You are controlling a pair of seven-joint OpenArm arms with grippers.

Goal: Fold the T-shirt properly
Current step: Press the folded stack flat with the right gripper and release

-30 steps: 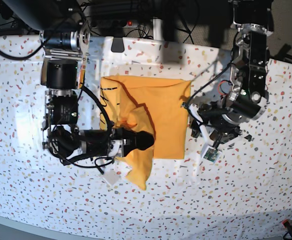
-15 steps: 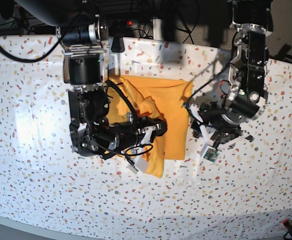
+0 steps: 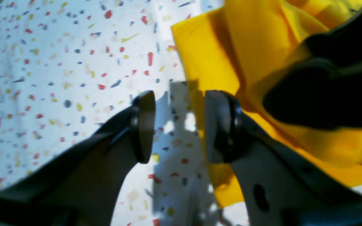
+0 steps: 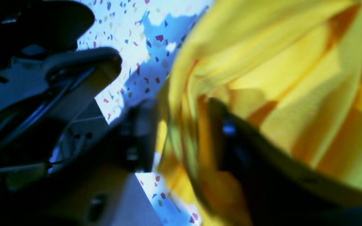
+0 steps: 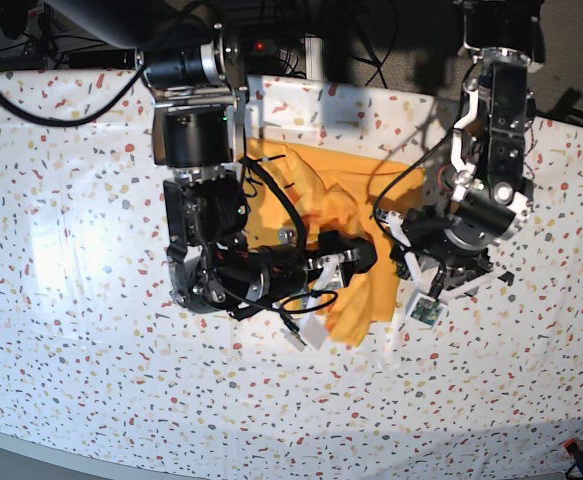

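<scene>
On the speckled tablecloth (image 5: 71,250), the T-shirt (image 5: 356,215) lies bunched between both arms, its folds draped between the parted jaws of the right gripper (image 4: 181,135), while the left gripper (image 3: 176,127) hangs open and empty astride its edge.

Whole tabletop (image 5: 71,250) seen from overhead in the base view, both wrist views set close behind their end effectors, T-shirt (image 5: 346,215) shared by all three
</scene>
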